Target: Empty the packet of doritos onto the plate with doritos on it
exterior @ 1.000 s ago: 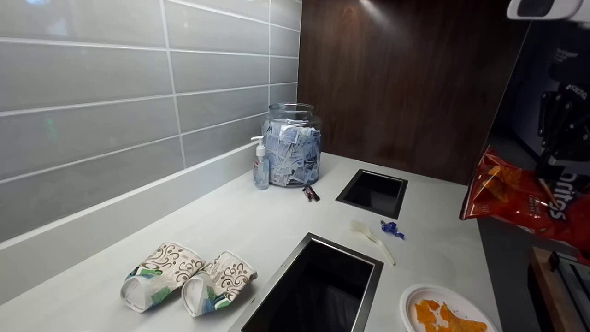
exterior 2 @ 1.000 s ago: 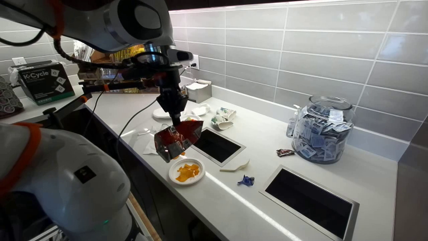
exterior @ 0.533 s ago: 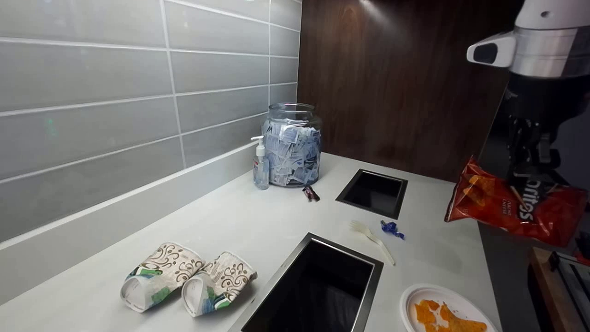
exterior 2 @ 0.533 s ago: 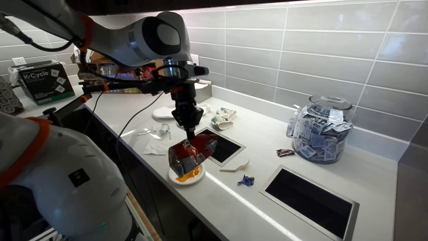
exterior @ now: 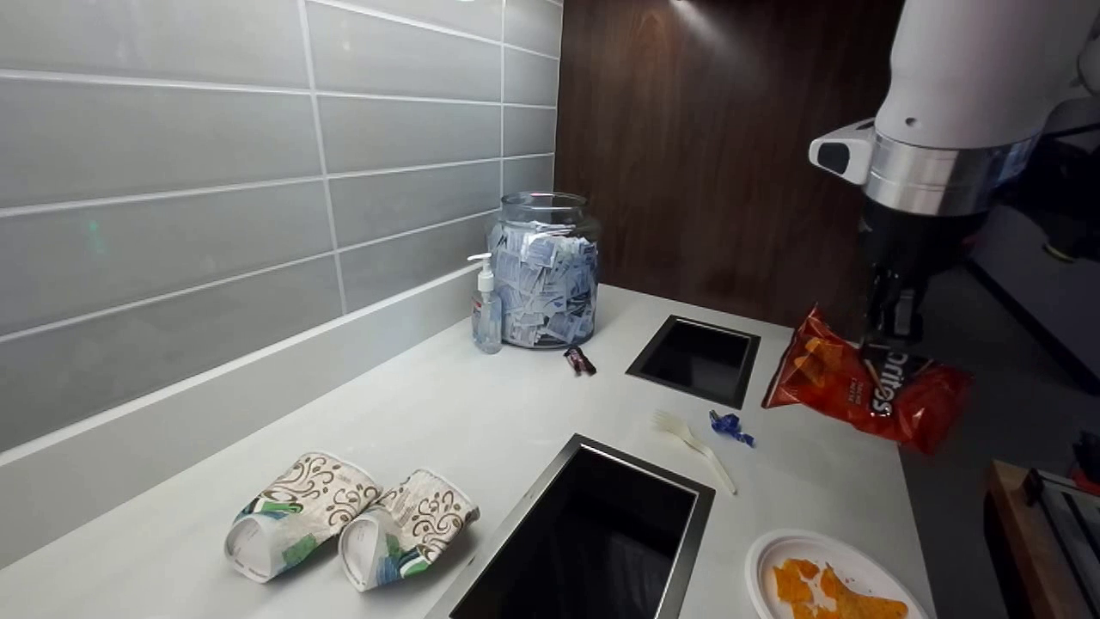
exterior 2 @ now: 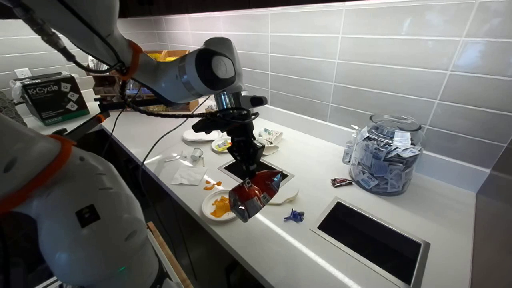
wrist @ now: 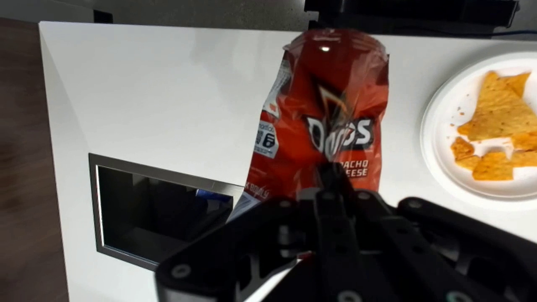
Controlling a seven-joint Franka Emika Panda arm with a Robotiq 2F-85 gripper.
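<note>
The packet of doritos [exterior: 825, 387] is a crinkly red-orange foil bag with a dark logo. It also shows in an exterior view [exterior 2: 260, 194] and in the wrist view [wrist: 352, 96]. My gripper [exterior: 876, 344] is shut on the packet near its upper edge, pinching its foil, and holds it sideways and tilted above the counter. The fingertips [wrist: 331, 167] partly cover the logo. The white plate with doritos on it [exterior: 760, 563] stands near the counter edge, bearing orange chips; in the wrist view the plate [wrist: 432, 138] is right of the packet, apart from it. I cannot tell where the packet's opening is.
Two crumpled patterned paper cups [exterior: 421, 520], a plastic fork [exterior: 700, 447], a blue wrapper [exterior: 730, 425], a pump bottle [exterior: 487, 318] and a big glass jar [exterior: 546, 284] are on the counter. Dark framed openings [exterior: 593, 533] lie in it. Loose chips [exterior 2: 212, 185] lie near the plate.
My arm and the held packet have moved along the counter toward the jar end and somewhat lower, past the plate. The packet stays in the gripper. The chips on the plate look the same.
</note>
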